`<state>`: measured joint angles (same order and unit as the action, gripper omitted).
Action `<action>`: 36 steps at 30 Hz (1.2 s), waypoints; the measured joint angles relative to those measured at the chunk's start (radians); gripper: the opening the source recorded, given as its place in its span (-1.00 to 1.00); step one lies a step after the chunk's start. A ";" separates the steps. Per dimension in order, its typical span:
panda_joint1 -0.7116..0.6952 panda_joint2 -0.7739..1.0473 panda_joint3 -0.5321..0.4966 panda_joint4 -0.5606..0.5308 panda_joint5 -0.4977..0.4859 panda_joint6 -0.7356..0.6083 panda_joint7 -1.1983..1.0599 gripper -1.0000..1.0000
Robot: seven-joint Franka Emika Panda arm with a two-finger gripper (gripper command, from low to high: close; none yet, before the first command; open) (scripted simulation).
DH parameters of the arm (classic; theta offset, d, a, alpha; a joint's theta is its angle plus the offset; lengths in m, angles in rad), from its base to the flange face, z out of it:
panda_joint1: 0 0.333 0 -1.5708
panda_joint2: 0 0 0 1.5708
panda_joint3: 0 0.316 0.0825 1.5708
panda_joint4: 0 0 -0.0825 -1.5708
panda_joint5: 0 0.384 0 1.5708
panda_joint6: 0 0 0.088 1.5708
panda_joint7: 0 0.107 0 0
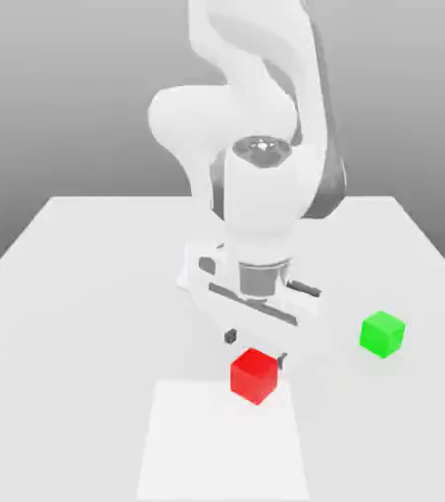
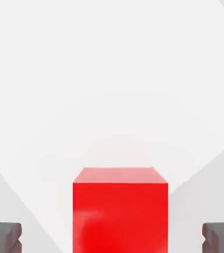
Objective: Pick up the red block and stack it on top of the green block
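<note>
The red block (image 1: 255,375) sits on the white table (image 1: 89,275), near the front middle in the exterior view. My gripper (image 1: 257,348) hangs low just over and behind it, open, with one dark fingertip on each side. In the hand view the red block (image 2: 120,212) lies between the two fingertips (image 2: 4,236), with a wide gap to each, and my gripper (image 2: 113,237) touches nothing. The green block (image 1: 381,333) stands by itself on the table toward the exterior view's right, about a hand's width from the red one.
A brighter white rectangular patch (image 1: 222,441) lies on the table under and in front of the red block. The arm's white body (image 1: 256,186) rises behind the gripper. The table's edges slant away at both sides.
</note>
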<state>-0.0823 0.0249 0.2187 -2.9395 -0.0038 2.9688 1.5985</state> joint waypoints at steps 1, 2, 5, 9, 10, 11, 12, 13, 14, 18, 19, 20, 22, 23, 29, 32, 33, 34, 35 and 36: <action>0.007 0.024 -0.016 0.003 -0.030 0.021 0.021 0.00; 0.022 0.048 -0.039 0.006 -0.062 0.041 0.044 0.00; 0.102 0.120 -0.133 0.013 -0.126 0.104 0.093 0.00; 0.130 0.141 -0.163 0.014 -0.138 0.123 0.104 -1.00; 0.130 0.141 -0.163 0.014 -0.138 0.124 0.105 -1.00; 0.129 0.141 -0.162 0.014 -0.139 0.125 0.105 -1.00; 0.143 0.151 -0.177 0.015 -0.145 0.134 0.110 -1.00; 0.137 0.144 -0.170 0.015 -0.142 0.128 0.107 -1.00; 0.122 0.129 -0.153 0.014 -0.128 0.114 0.096 -1.00; 0.088 0.041 -0.091 0.005 -0.029 0.037 0.022 -1.00; 0.091 0.017 -0.086 0.002 -0.005 0.017 0.004 -1.00; 0.093 -0.007 -0.082 -0.001 0.014 -0.004 -0.009 -1.00; 0.105 -0.053 -0.085 -0.008 0.039 -0.044 -0.025 -1.00; 0.108 -0.076 -0.087 -0.012 0.047 -0.063 -0.030 -1.00; 0.148 -0.176 -0.055 -0.026 0.091 -0.150 0.029 -1.00; 0.194 -0.198 -0.006 -0.020 0.130 -0.174 0.123 -1.00; 0.209 -0.205 0.011 -0.018 0.143 -0.182 0.155 -1.00; 0.225 -0.212 0.029 -0.016 0.155 -0.189 0.188 -1.00; 0.240 -0.219 0.046 -0.014 0.168 -0.197 0.221 -1.00; 0.255 -0.225 0.064 -0.012 0.180 -0.204 0.254 -1.00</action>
<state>0.1728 -0.2003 0.2826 -2.9514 0.1760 2.7646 1.8529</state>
